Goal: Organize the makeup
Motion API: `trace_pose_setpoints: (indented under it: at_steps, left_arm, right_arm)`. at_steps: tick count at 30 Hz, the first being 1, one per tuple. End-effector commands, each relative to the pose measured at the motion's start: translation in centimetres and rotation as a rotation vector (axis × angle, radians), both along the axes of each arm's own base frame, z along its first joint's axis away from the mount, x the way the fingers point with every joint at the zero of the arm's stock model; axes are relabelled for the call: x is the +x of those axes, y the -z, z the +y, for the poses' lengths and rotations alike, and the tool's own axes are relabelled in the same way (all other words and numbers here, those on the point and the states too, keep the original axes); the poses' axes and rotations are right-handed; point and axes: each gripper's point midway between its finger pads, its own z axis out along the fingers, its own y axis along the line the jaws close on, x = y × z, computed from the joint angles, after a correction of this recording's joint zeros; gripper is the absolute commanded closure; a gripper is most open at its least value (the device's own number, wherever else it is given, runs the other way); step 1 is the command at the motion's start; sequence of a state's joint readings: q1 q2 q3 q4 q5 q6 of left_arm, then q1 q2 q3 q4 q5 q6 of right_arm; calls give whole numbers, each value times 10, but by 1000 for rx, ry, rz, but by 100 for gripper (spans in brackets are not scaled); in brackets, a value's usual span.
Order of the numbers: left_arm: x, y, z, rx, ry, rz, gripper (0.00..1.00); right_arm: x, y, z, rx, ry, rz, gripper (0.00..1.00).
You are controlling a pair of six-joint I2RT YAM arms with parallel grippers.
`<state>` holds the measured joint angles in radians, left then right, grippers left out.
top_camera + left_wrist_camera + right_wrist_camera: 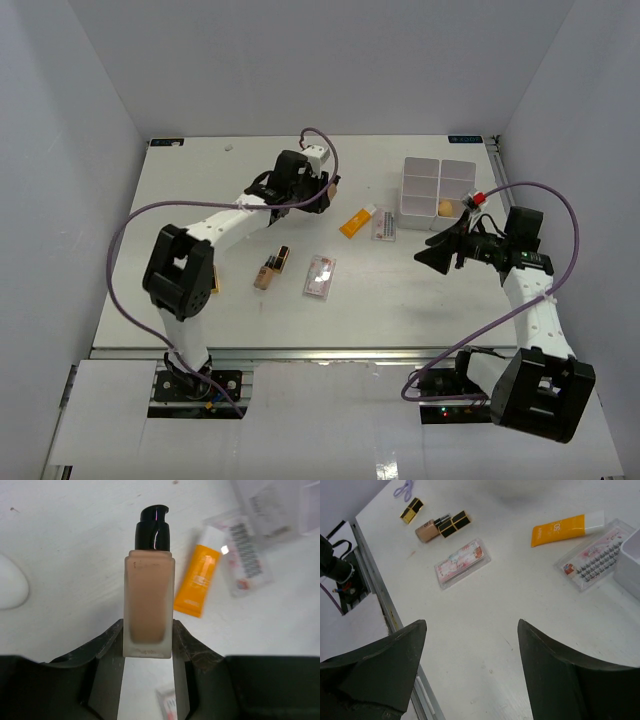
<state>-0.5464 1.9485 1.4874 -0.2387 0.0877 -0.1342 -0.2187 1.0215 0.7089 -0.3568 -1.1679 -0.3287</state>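
Progress: early.
- One egg-shaped sponge (446, 208) is seen lodged in a compartment of the white box (438, 185); the other compartments look empty from above.
- The left claw (148, 627) is closed on the tan bottle (149, 595), one finger pressed to each side of its lower end and the dark cap pointing away from the claw. The bottle is lifted off the table (200, 200).
- The right claw (471, 625) is held wide open, with nothing between its fingers.
- Left to sort: the orange tube (197, 580) just ahead and right of the left claw, the clear lash palette (245, 555) beside it and further right, the pink palette (462, 562) ahead and left of the right claw, and the small tan and dark-gold pieces (440, 526) further off beyond it.

Views compared:
- The grip is shown plainly by the left wrist view; from above the bottle is partly hidden under the left claw (325, 185).
- The white oval piece (10, 587), at the far left of the left claw, is caught only by the left wrist view.
- The sponge in the box is shown only from above.
- From above, the box is seen just beyond the right claw (435, 250).
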Motion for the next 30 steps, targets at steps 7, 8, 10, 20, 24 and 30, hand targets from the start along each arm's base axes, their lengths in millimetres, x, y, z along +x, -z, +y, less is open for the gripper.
trace_pose_setpoints:
  at_steps: [7, 8, 10, 20, 24, 30]
  left_arm:
    - [-111, -126, -36, -511, 195, -176, 100]
    - [-118, -130, -38, -521, 202, -192, 100]
    - [-129, -136, -47, -531, 221, -213, 100]
    - [-146, -148, -87, -544, 298, -252, 100]
    - [-148, -143, -98, -543, 318, -237, 100]
    - [-152, -141, -108, -543, 337, -230, 100]
  right_arm:
    - [37, -55, 31, 80, 87, 279, 7]
    - [39, -62, 38, 109, 96, 321, 7]
    - [45, -74, 44, 134, 116, 345, 6]
    - [47, -70, 59, 198, 138, 463, 4]
    - [48, -68, 59, 199, 137, 460, 6]
    - [51, -64, 61, 197, 132, 471, 9]
